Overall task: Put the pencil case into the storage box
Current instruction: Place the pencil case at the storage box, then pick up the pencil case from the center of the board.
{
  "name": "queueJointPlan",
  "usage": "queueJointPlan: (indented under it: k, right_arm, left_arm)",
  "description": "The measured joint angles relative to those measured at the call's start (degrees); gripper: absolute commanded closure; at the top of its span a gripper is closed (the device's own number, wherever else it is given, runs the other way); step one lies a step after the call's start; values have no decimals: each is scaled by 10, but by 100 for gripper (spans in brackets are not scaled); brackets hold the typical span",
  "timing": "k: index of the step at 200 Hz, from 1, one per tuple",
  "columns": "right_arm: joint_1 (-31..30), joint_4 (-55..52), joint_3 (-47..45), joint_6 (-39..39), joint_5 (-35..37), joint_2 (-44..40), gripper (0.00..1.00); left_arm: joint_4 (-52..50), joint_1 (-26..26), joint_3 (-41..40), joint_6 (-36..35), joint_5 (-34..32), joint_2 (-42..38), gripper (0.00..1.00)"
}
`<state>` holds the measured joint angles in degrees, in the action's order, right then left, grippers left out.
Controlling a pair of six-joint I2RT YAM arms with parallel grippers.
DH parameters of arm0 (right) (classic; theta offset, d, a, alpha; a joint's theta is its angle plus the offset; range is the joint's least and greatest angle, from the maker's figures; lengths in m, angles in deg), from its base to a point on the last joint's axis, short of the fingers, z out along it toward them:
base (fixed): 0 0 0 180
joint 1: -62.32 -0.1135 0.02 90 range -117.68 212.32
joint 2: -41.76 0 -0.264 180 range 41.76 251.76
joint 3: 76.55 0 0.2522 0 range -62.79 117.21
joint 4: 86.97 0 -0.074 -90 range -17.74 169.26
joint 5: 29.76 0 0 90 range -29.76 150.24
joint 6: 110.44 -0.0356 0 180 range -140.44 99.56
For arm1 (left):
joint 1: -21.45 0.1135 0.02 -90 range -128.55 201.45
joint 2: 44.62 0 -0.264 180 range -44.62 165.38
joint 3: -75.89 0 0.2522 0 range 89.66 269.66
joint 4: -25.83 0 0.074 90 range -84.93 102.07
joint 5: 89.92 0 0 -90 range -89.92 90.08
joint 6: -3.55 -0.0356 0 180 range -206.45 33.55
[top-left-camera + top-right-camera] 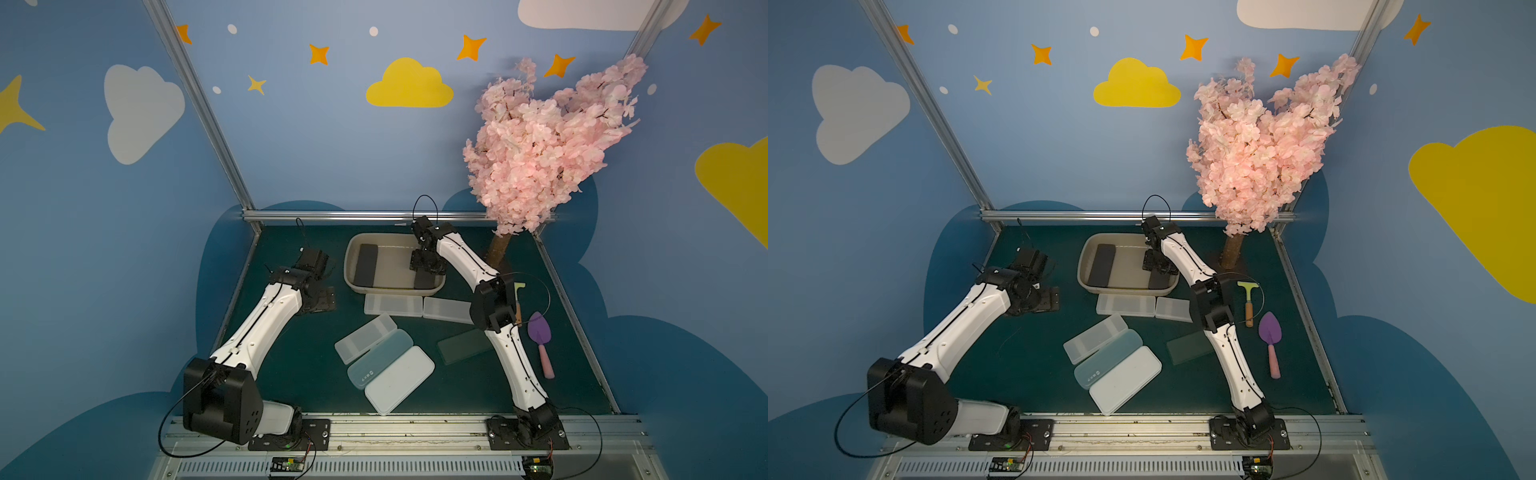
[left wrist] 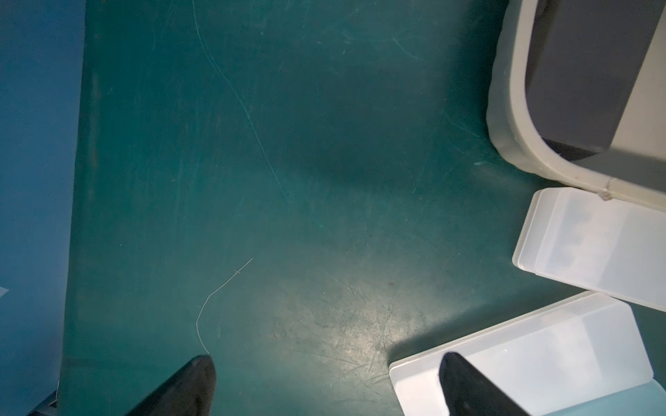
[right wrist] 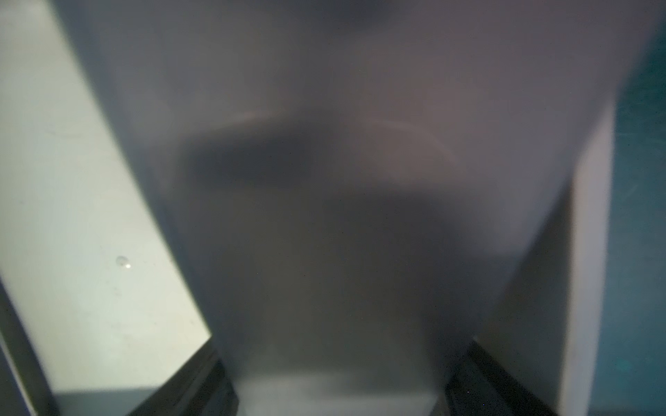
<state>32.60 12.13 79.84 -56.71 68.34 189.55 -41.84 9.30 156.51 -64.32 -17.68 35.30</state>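
At twelve o'clock on the surface [image 1: 291,374] you have the storage box [image 1: 388,291]. The right gripper [image 1: 429,272] is down inside its three-o'clock end, over a dark pencil case [image 1: 424,282] that lies in the box beside that end wall. In the right wrist view this case fills the frame, blurred, between the two black fingers [image 3: 201,381]. You cannot tell whether they pinch it or stand just off it.

A second dark pencil case [image 1: 365,265] lies flat at the box's nine-o'clock end, well apart from the first. The left gripper [image 2: 328,360] hangs over bare surface at about nine o'clock, beside the box, spread wide with nothing between its fingers.

Just outside the box's six-o'clock wall, two clear cases lie end to end. At the centre three more lie side by side on a slant: a frosted case [image 1: 365,338], a pale blue case [image 1: 380,358] and a white case [image 1: 399,379]. At four o'clock you see a dark green case [image 1: 459,345], its far end hidden behind the right arm.
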Motion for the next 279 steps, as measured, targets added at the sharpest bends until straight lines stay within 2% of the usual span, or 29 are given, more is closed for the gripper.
queueJointPlan:
  k: [89, 118, 146, 177, 199, 219, 247, 279]
  right_arm:
    - [-1, -10, 0, -2, -8, -3, 14]
    - [-4, -11, -20, -20, -12, -46, 13]
    - [-4, -21, -120, -96, -10, -173, 11]
    - [-5, -27, -303, -210, -7, -362, 8]
    - [-4, -30, -430, -284, -18, -454, 7]
    - [-4, -31, -531, -331, -42, -490, 6]
    - [-4, -24, -640, -383, -78, -495, 3]
    - [-5, -16, -701, -420, -118, -495, 1]
  left_arm:
    - [0, 0, 0, 0, 0, 7, 0]
    - [-1, 0, 1, 0, 1, 7, 0]
    - [-2, 0, 3, 0, 4, 7, 0]
    - [-7, 0, 3, 1, 5, 7, 0]
    - [-9, 0, 3, 2, 5, 7, 0]
    - [-11, 0, 3, 2, 10, 7, 0]
    - [-11, 0, -2, 4, 19, 7, 0]
    - [-12, 0, -10, 4, 29, 4, 0]
